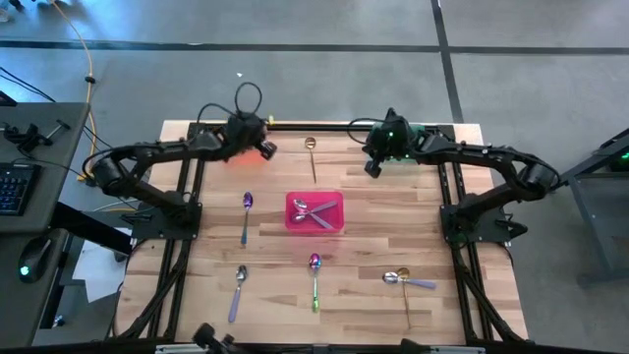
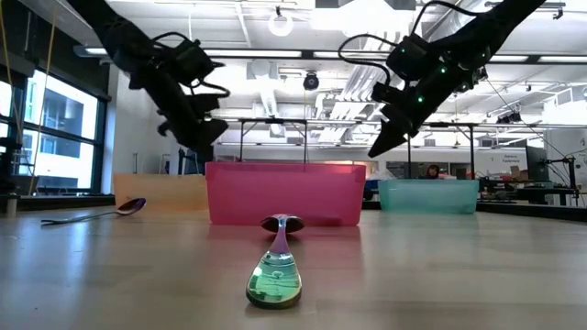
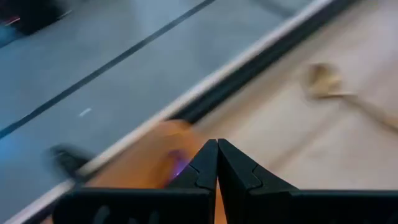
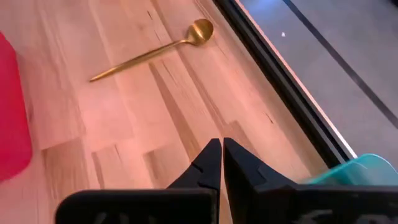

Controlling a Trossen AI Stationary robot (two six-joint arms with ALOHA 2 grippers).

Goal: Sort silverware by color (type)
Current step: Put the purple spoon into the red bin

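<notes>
A: Status on the spoon sort?

B: Early. Pink bin [image 1: 315, 225] sits mid-table with two or three silver spoons [image 1: 316, 210] inside. That's all that looks sorted.

A: What's loose?

B: Gold spoon [image 1: 312, 155] near the far edge, between the two arms. Purple-bowled spoon [image 1: 246, 214] just left of the pink bin. Lilac-handled spoon [image 1: 238, 291] toward the near-left corner. Iridescent spoon with green handle [image 1: 315, 280] near the middle of the near edge. Then a small cluster toward the near-right corner [image 1: 403, 283]: a gold one and a lilac-handled one, crossing or touching, can't tell which.

A: Other bins?

B: Orange bin [image 1: 257, 152] under the left arm by the far edge, teal bin [image 2: 428, 195] under the right arm near the far-right corner. Can't see contents of either.

A: Grippers?

B: Left gripper [image 3: 217, 163] is up over the orange bin, fingers pressed together, nothing between them. Right gripper [image 4: 222, 160] is raised over bare wood near the far edge, beside the teal bin, fingers also pressed together and empty. The gold spoon lies ahead of it, well apart.

A: So roughly?

B: About six spoons still out on the table. My read: less than half done.
</notes>
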